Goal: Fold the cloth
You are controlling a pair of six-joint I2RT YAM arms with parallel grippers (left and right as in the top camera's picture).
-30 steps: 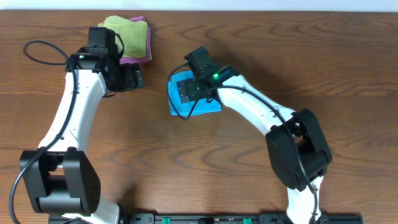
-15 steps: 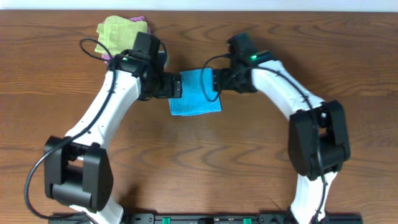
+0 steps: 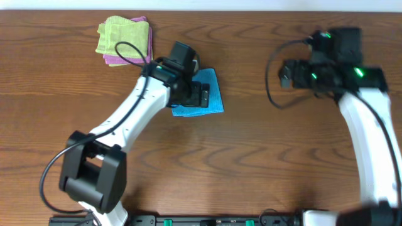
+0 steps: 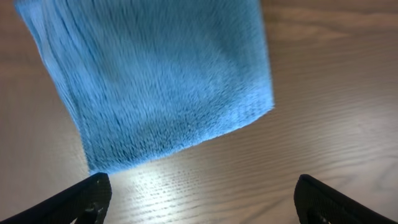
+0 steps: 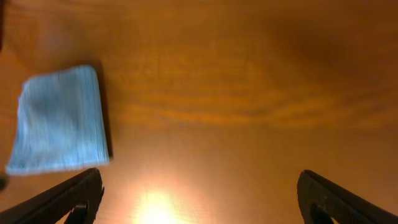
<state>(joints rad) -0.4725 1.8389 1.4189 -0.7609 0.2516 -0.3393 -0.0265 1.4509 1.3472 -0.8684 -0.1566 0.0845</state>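
The sky-blue cloth (image 3: 212, 100) lies as a folded square on the wooden table, left of centre. My left gripper (image 3: 200, 95) hovers over its left part in the overhead view. In the left wrist view the cloth (image 4: 161, 81) fills the upper frame. The left gripper (image 4: 202, 200) is open, with only bare wood between its black fingertips (image 4: 93, 194). My right gripper (image 3: 286, 73) is far to the right of the cloth, open and empty. From the right wrist, the cloth (image 5: 59, 121) sits at the far left, clear of the open right gripper (image 5: 199, 199).
A light green folded cloth (image 3: 119, 34) rests on a pink-purple one (image 3: 114, 61) at the back left. A black cable (image 3: 271, 88) loops beside the right gripper. The table's far edge runs along the top.
My left gripper swung from beside the green and pink stack rightward to over the blue cloth. My right arm pulled away from the cloth, far to the right. The cloth stayed folded.
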